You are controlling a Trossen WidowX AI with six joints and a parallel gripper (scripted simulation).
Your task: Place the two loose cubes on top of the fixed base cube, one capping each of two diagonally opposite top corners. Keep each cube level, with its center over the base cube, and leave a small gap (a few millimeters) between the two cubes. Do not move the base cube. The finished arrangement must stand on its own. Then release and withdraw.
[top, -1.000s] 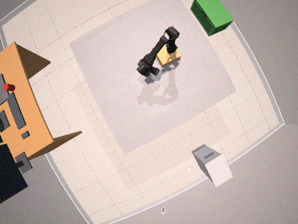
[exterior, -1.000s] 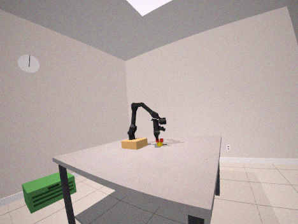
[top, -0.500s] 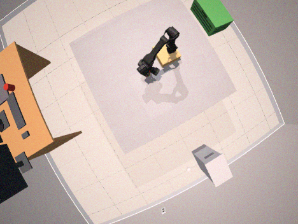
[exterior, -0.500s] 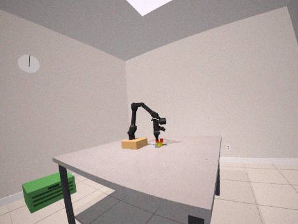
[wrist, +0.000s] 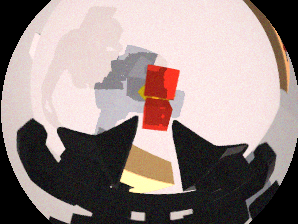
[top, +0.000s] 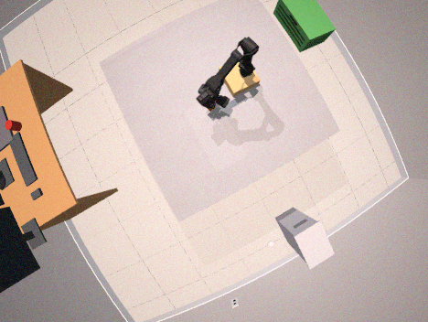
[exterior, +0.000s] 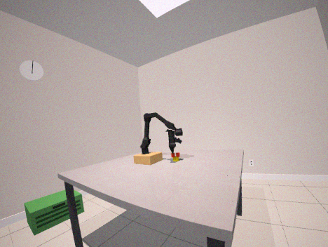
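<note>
Wrist view: matte black pincer (wrist: 154,137), parted, holds nothing; two glossy red cubes (wrist: 160,98) sit beyond its tips.

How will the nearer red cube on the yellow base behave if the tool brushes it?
The nearer red cube looks rigid and flat-faced, so it should slide rather than roll. It seems perched on a corner of the yellow base, so a nudge might tip it off. The tool is open, fingertips close beside it.

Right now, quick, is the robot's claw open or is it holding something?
Gripper: jaws open, gripping nothing; a red cube sits loose between the tips.
</note>
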